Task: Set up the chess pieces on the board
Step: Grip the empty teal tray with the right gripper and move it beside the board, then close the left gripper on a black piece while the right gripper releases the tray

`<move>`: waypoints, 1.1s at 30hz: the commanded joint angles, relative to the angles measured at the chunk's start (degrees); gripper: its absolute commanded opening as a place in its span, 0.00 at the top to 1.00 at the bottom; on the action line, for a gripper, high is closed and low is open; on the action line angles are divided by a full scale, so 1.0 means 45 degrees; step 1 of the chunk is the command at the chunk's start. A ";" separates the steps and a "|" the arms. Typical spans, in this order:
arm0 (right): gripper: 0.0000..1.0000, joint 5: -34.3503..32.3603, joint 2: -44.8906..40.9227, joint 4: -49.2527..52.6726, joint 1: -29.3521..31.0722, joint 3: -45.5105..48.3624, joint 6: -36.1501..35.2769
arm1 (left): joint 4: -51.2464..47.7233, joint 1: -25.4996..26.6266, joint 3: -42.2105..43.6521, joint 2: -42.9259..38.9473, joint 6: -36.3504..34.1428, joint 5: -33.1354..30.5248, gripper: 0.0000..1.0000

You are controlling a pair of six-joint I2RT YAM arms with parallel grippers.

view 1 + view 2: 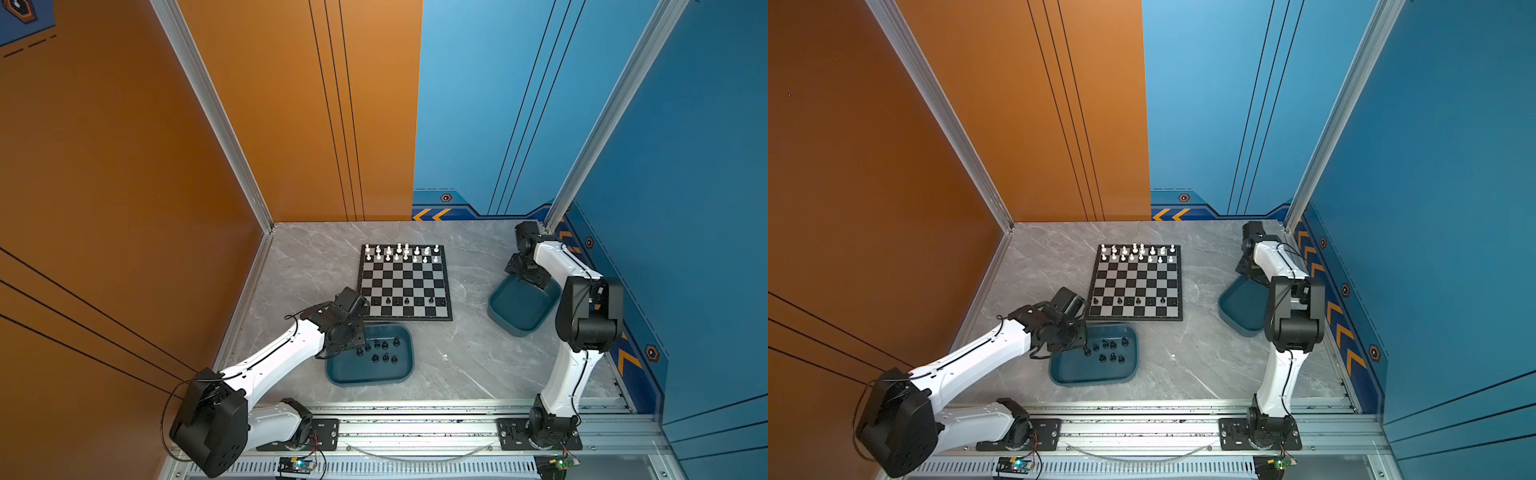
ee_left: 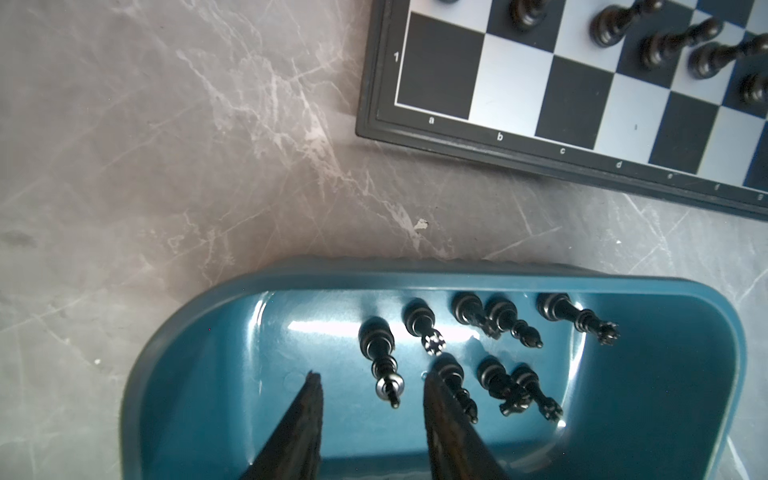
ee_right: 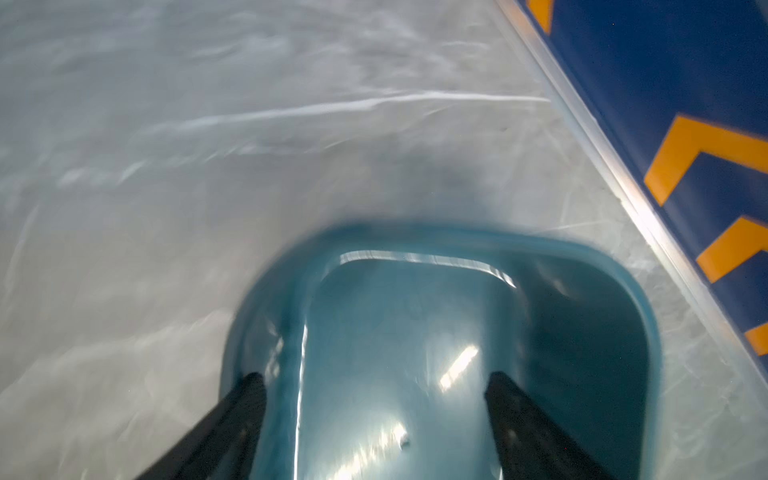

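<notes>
The board [image 1: 405,276] [image 1: 1136,276] lies mid-table in both top views. White chess pieces [image 1: 401,253] fill its two far rows, and several black ones [image 1: 388,300] [image 2: 615,23] stand in the second row from its near edge. More black pieces [image 1: 380,351] [image 2: 507,316] stand in a teal tray [image 1: 370,380] [image 2: 415,270] in front of the board. My left gripper [image 2: 372,378] hangs open over that tray's left part. A tall black piece [image 2: 376,340] shows between its fingertips, ungripped; another [image 2: 451,370] stands beside one finger. My right gripper [image 3: 374,384] is wide open over a teal tray [image 3: 615,266].
The right-hand teal tray [image 1: 521,309] [image 1: 1239,307] sits close to the blue side wall [image 3: 665,83] and holds no pieces that I can see. Grey marble tabletop [image 1: 457,353] runs between the trays and the board. An orange wall borders the left side.
</notes>
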State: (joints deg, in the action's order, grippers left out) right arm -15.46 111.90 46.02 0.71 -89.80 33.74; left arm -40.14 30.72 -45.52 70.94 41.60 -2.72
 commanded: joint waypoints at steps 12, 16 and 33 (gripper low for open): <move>0.00 0.2676 -0.3719 0.2841 0.3277 -0.0081 -0.0689 | -0.0332 0.0970 -0.0197 -0.0012 -0.0124 0.0002 0.53; 0.00 0.2707 -0.3982 0.3178 0.3964 0.0021 -0.0759 | -0.0327 0.1083 0.0092 -0.0031 -0.0163 -0.0098 0.52; 0.00 0.2431 -0.4910 0.3659 0.4688 0.0649 -0.0544 | 0.0657 0.1122 0.0739 0.0513 -0.0415 0.0043 0.55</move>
State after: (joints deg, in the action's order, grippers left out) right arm -3.42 91.18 60.10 21.76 -87.55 31.33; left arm -37.69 35.31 -42.76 72.14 41.32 -2.70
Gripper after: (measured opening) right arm 0.999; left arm 0.452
